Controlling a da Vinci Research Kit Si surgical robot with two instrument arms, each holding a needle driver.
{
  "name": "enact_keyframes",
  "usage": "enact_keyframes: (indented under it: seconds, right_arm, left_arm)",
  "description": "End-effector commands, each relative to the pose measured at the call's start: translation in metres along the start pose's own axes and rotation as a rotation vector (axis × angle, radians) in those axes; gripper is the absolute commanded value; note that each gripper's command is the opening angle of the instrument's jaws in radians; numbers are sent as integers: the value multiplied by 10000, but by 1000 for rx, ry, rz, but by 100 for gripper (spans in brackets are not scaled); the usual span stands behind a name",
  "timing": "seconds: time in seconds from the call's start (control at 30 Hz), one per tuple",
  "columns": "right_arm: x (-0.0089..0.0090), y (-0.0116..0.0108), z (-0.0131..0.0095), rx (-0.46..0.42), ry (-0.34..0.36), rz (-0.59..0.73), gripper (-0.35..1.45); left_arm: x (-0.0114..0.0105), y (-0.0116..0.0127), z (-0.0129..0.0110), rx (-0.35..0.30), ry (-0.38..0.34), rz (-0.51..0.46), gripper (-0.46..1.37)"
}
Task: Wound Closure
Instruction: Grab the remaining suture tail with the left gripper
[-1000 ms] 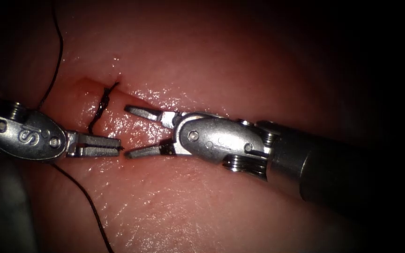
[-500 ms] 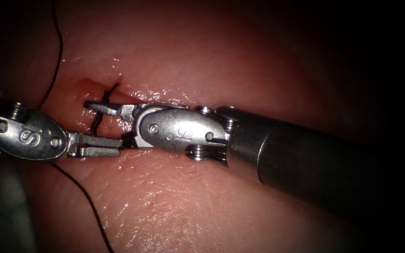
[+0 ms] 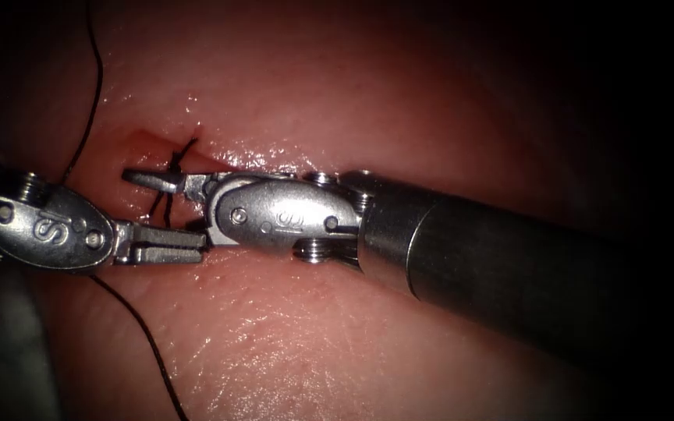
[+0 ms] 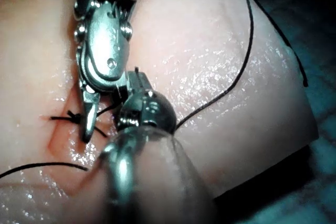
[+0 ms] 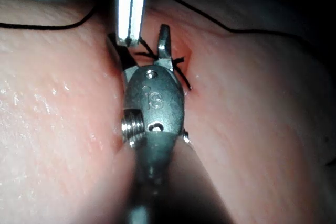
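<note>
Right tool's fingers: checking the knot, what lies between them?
In the endoscope view, the knotted thread at the cut sits between the right tool's open fingers.

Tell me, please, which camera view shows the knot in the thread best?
The left wrist view: the knot lies unobstructed beside the right tool. The endoscope view shows it partly behind that tool's jaw; the right wrist view shows strands.

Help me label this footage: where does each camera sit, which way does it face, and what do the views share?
Endoscope: above and in front, facing the cut; left tool and right tool enter from opposite sides.
Left wrist: looks along its shaft; both tools show.
Right wrist: looks along its shaft; right tool straddles the knot.
All share the knotted thread on the tissue.
</note>
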Motion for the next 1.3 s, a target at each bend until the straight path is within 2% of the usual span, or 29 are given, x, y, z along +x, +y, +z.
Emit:
enact_keyframes:
  seconds: [0.03,0.8,1.07,1.13,1.23,1.27,1.3]
  right_arm:
    - [0,1,1,-3,1,1,125]
    - [0,1,18,-19,1,0,125]
    - [-1,2,27,-21,1,-6,116]
    - [-1,2,27,-18,5,-6,103]
    - [-2,2,27,-13,17,-6,69]
    - [-2,2,26,-8,22,-6,51]
    - [-3,3,25,-5,27,-6,47]
  left_arm:
    - [0,0,2,-7,1,0,-35]
    - [0,4,5,-7,3,-4,-35]
    - [0,5,7,-5,3,-4,-35]
    - [0,5,7,-5,3,-4,-35]
    - [0,6,7,-5,3,-9,-35]
    - [0,6,7,-4,3,-9,-35]
    - [0,7,8,-4,3,-8,-35]
